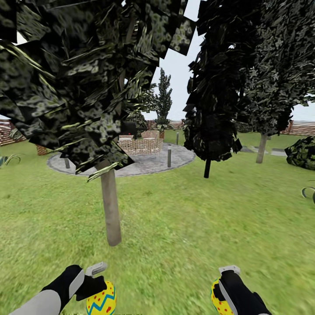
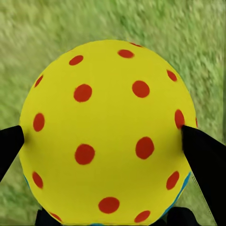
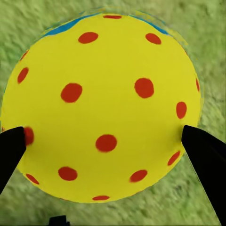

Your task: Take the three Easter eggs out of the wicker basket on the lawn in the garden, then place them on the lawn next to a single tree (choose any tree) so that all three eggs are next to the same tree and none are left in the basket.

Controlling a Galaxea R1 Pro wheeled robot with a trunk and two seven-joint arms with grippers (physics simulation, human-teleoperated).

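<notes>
Standing on the lawn (image 1: 188, 227) just short of the tree (image 1: 110, 205), we hold one Easter egg in each gripper. The left gripper (image 1: 97, 280) has its fingers pressed against both sides of a yellow egg (image 1: 101, 299) showing a blue zigzag band and, in the left wrist view, red dots. The right gripper (image 1: 224, 284) is clamped likewise on a second egg (image 1: 217, 299) — yellow with red dots. Both eggs sit above the grass, not yet set down.

We judge the task partly advanced: two eggs are out of the basket and have been brought near a pale-trunked tree, but neither is placed. The third egg and the wicker basket we cannot locate from here, so its status is undetermined — presumably one more trip is left. Beyond the trunk lies a grey paved circle (image 1: 144, 164), and a near-black tree (image 1: 210, 109) stands to the right.
</notes>
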